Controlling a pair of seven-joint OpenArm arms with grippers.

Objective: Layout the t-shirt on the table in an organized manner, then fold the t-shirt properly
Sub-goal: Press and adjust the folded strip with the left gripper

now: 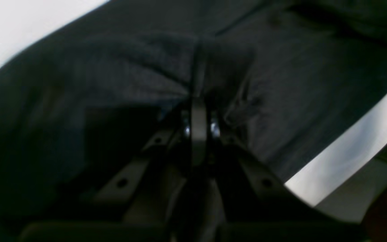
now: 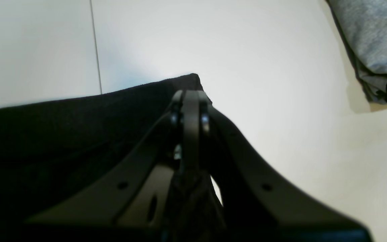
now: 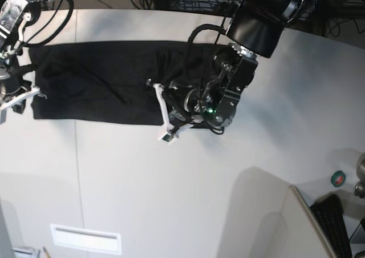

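Worktop: large white smooth worktop (image 3: pixel 171 184) with a thin dark seam line running from its far edge toward its near edge, on the left part of the base view.
Shirt: black soft fabric t-shirt (image 3: pixel 97 89) lies spread in a long band across the far half of the worktop, parallel to the far edge, one end near the worktop's left edge in the base view, the other end under the arm near the middle; its surface shows creases and no print can be made out.
Left jaws: left gripper (image 1: pixel 198 101) sits at the shirt's end nearest the worktop's middle (image 3: pixel 188 107); its jaws are drawn together with black cloth bunched and puckered at the tips, so they are clamped on the shirt.
Right jaws: right gripper (image 2: pixel 190 95) is at the shirt's corner near the worktop's left edge in the base view (image 3: pixel 17 98); its jaws are pressed together, empty, above the black cloth, with the corner of the fabric poking out just past the tips.
Other cloth: folded grey fabric bundle (image 2: pixel 378 50) lies on the worktop well apart from the right gripper, at the top right of the right wrist view.
Surroundings: small green and red round object (image 3: pixel 338 179) rests on the worktop, toward its right side.
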